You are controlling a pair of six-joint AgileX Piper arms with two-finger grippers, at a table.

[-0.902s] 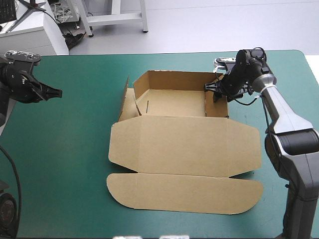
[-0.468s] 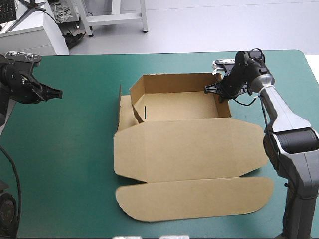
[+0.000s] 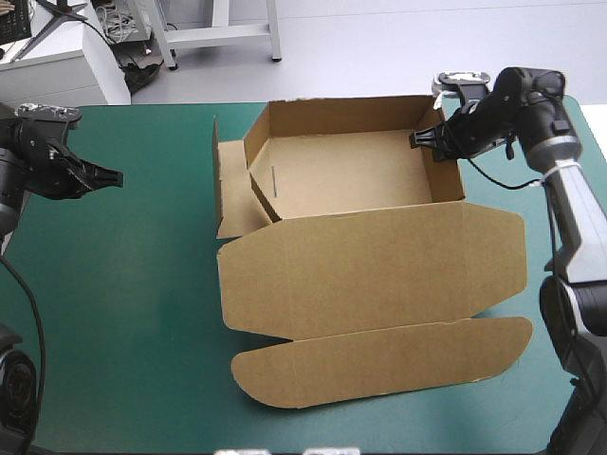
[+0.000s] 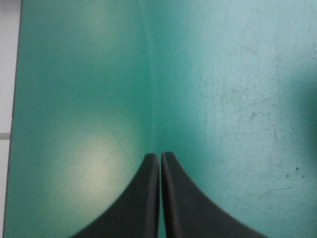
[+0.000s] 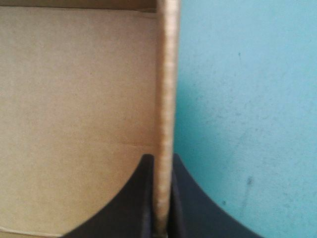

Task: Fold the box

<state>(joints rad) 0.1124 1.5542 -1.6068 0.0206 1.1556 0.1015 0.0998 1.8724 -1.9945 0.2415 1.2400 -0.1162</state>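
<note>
Hard to tell, on the cut brown cardboard box (image 3: pixel 370 270), how the left end is tucked. Visible from above there only as a slanted panel (image 3: pixel 261 180) with a thin slit, inside the tray, and a side flap (image 3: pixel 230 194) splayed outward just beside it. Cut down in the right wrist view to a stretch of the box (image 5: pixel 74 99) floor and one wall seen edge-on, with teal-green tabletop (image 5: pixel 247 99) on the wall's other side. Only tabletop (image 4: pixel 237 74) ahead of the left black-finned end effector (image 4: pixel 159 156) in its own view.

Being lifted around the middle of the tabletop (image 3: pixel 123 313), toward the far edge: an open tray, walls raised, mouth upward. Long axis running left to right, a little skewed, with the right end lying slightly farther off. Lid spread flat toward the near edge, ending in a long round-cornered tuck flap (image 3: pixel 379 365).

Clamped by the right black-finned end effector (image 3: pixel 429 140) on the tray's right wall, close to the far right corner. One finger inside the tray, one outside, and the board's edge pinched where the end effector (image 5: pixel 162 158) comes together.

Near the tabletop's left edge and well apart from the box, the left end effector (image 3: pixel 112 176), fingers pressed together to a single point.
</note>
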